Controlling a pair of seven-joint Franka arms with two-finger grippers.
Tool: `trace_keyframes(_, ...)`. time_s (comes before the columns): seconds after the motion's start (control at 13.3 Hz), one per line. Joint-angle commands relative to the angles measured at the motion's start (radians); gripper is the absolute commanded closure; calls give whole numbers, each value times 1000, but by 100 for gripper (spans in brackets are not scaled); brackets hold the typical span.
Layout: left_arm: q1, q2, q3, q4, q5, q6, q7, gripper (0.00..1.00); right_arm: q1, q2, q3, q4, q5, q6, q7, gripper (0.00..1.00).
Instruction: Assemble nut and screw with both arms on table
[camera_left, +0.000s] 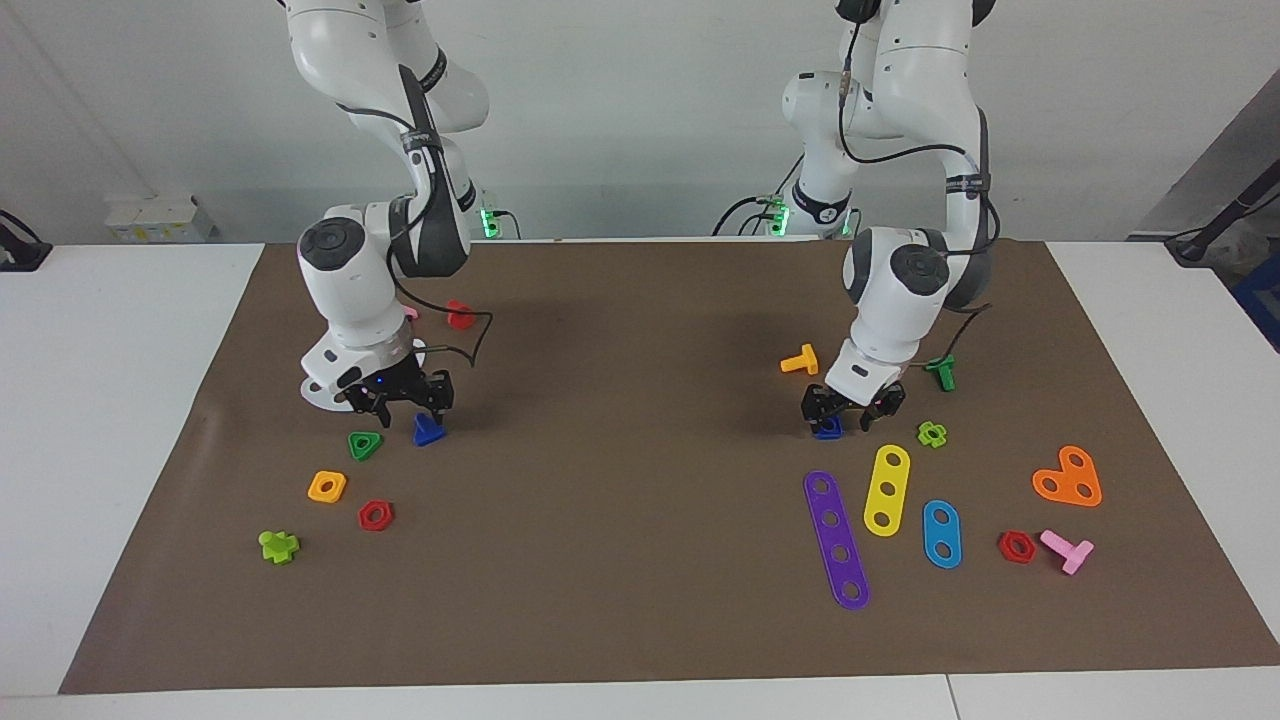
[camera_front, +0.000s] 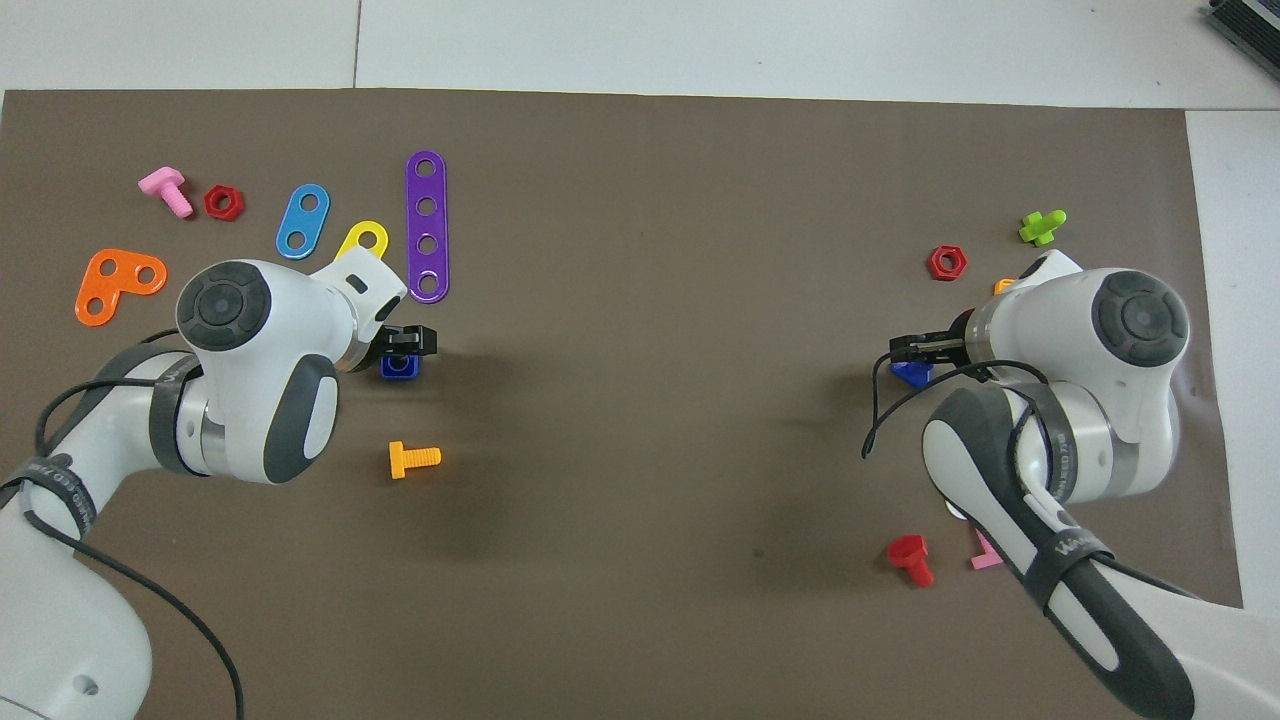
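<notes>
Both grippers low over the blue parts, one at each end of the table (camera_left: 120, 420).

The left gripper (camera_left: 852, 408) hangs with spread fingers straddling the nut (camera_left: 827, 429), which lies on the mat at 12 o'clock from the purple strip (camera_left: 836, 540). The right gripper (camera_left: 400, 398), fingers also apart, sits just above the screw (camera_left: 428, 430), at 3 o'clock from the green triangular nut (camera_left: 365, 445).
</notes>
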Motion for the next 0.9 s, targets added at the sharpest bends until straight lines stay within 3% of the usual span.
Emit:
trace_keyframes(0.0,-23,2,15,-13,-15,21,14,13,4,-22,3,-56,18,53,-39,23)
trace_keyframes(0.15,-23,13,15,-16,-15,17,84,14,8,-28,3,-76,18,55,-37,28)
trace_keyframes(0.45,-24,7,15,-31,-15,9,99,28,8,-25,5,-79,18,96,-68,41)
trace_keyframes(0.6,-24,3,17,-38,-14,-6,102,51,8,-24,3,-79,18,99,-73,43)
trace_keyframes(0.83,-21,2,17,-32,-14,-34,129,100,6,-24,3,-79,18,98,-82,51)
